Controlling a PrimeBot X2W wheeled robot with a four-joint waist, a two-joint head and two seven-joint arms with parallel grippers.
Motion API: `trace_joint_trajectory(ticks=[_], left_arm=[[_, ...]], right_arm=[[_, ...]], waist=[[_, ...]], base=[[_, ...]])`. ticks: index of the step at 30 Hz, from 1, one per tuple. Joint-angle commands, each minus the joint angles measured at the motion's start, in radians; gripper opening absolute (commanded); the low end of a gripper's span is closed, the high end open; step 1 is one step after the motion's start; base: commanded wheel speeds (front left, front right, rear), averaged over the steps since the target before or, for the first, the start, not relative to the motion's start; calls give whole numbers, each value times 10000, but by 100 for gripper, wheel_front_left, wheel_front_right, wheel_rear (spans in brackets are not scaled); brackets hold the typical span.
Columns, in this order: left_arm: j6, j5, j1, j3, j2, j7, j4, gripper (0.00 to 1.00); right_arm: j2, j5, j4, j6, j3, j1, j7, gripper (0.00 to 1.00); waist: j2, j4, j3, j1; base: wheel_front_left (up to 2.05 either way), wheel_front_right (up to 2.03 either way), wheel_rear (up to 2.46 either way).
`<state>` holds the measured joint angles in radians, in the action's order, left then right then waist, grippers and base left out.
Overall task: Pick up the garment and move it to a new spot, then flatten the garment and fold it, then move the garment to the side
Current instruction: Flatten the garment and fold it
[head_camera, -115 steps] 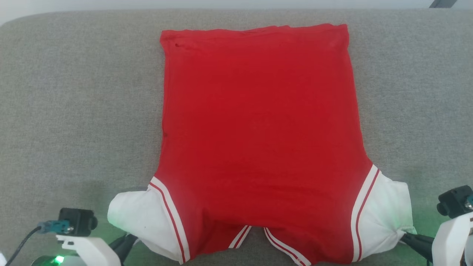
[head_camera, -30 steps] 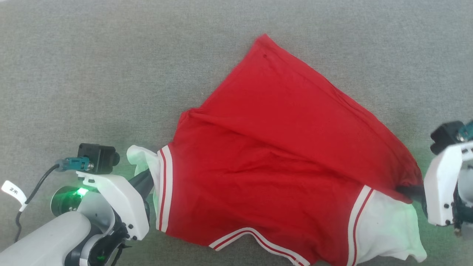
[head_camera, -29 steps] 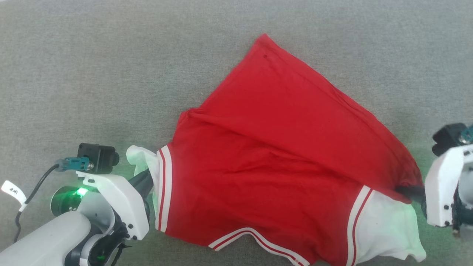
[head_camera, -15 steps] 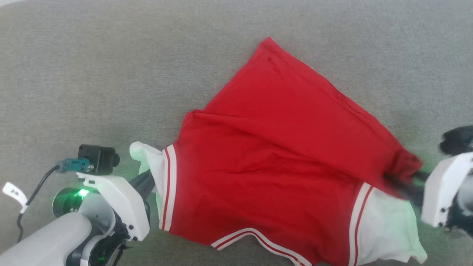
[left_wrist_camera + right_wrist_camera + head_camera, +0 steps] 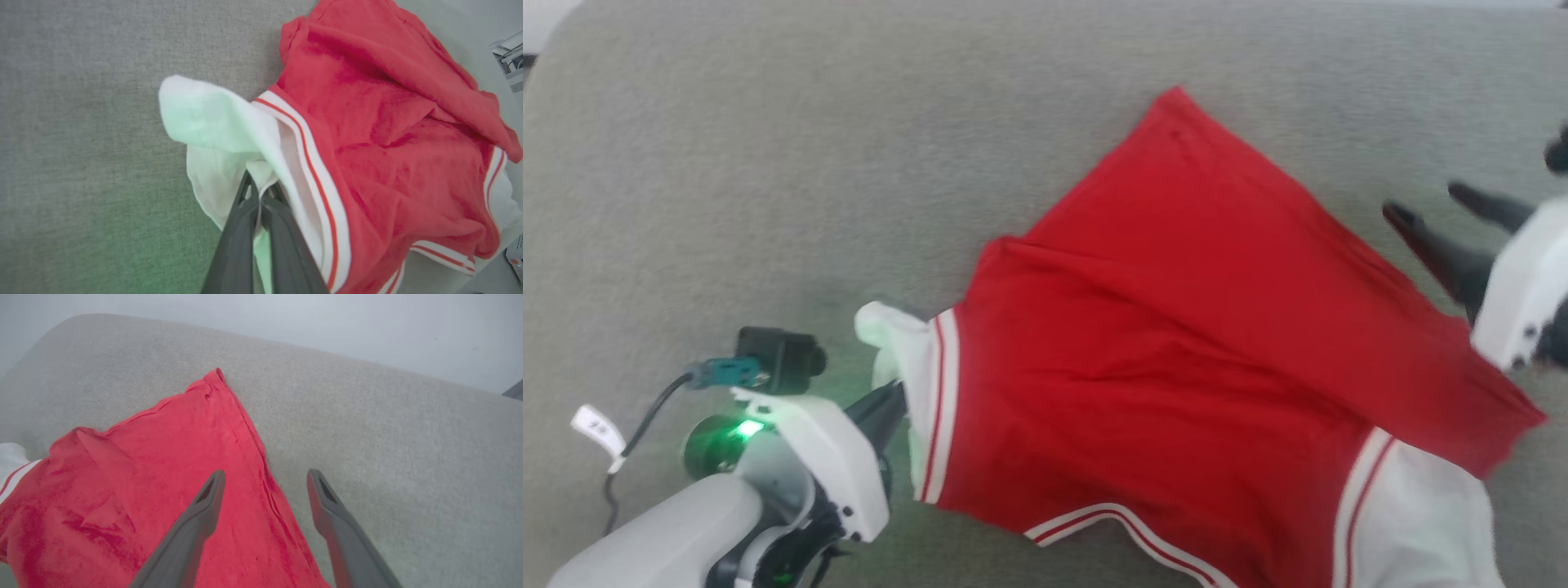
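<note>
The garment is a red shirt with white sleeves and striped trim, lying on the grey cushion with one red corner folded diagonally over the body. My left gripper is shut on the white left sleeve, its fingers pinching the cloth. My right gripper is open and lifted clear above the garment's right edge, nothing between its fingers. Below it the red fold lies loose. The white right sleeve sits at the bottom right.
The grey fabric surface stretches wide to the left and behind the garment. Its rounded far edge meets a pale wall. A cabled camera sits on my left wrist.
My right gripper has opened, let go of the red cloth, and risen up and away. The released fold now lies on the garment. The head camera has shifted, moving the whole picture rightward.
</note>
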<state>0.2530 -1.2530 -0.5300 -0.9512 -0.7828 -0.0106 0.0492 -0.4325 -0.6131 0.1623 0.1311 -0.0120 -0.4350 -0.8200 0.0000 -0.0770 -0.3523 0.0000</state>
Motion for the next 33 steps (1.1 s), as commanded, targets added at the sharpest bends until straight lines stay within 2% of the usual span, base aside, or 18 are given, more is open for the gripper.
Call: trace_joint_trajectory(ticks=[1,4,13,17,22,28,29,30,33], left_arm=[[-78,79,-166,-40,115,-44,-50,0],[-187,177,-324,-135,349,-101,-110,0],[-860,537,-1130,-580,1588,-268,-890,0],[-1171,592,-1339,-703,2060,-225,-1319,0],[-1452,520,-1486,-780,2453,-144,-1734,0],[-1668,465,-1531,-777,2637,-68,-2153,0],[-1687,439,-1529,-756,2650,-57,-2213,0],[-1701,420,-1550,-745,2661,-40,-2262,0],[-1770,404,-1650,-685,2605,-59,-2397,0]], right_arm=[[-34,-30,-327,-7,-161,-459,31,100],[-275,-38,-803,-7,-521,-1158,117,100],[-1237,-314,-3716,-7,-2349,-3799,202,100],[-1482,-415,-5089,-7,-3214,-4729,133,100],[-1702,-658,-6567,-7,-4444,-5578,-380,100],[-1698,-1464,-8001,-2,-5921,-5358,-1972,100],[-1690,-1625,-7981,-1,-6146,-5319,-2167,39],[-1759,-1741,-7983,-1,-6310,-5362,-2246,0],[-1916,-1952,-7969,-4,-6455,-5662,-1987,0]], waist=[[0,-360,-163,0],[0,-705,-284,0],[0,-2385,-837,0],[0,-2916,-1010,0],[0,-3289,-1234,0],[0,-3369,-1312,0],[0,-3354,-1319,0],[0,-3330,-1323,0],[0,-3198,-1289,0]], base=[[0,0,0],[0,0,0],[0,0,0],[0,0,0],[0,0,0],[0,0,0],[0,0,0],[0,0,0],[0,0,0]])
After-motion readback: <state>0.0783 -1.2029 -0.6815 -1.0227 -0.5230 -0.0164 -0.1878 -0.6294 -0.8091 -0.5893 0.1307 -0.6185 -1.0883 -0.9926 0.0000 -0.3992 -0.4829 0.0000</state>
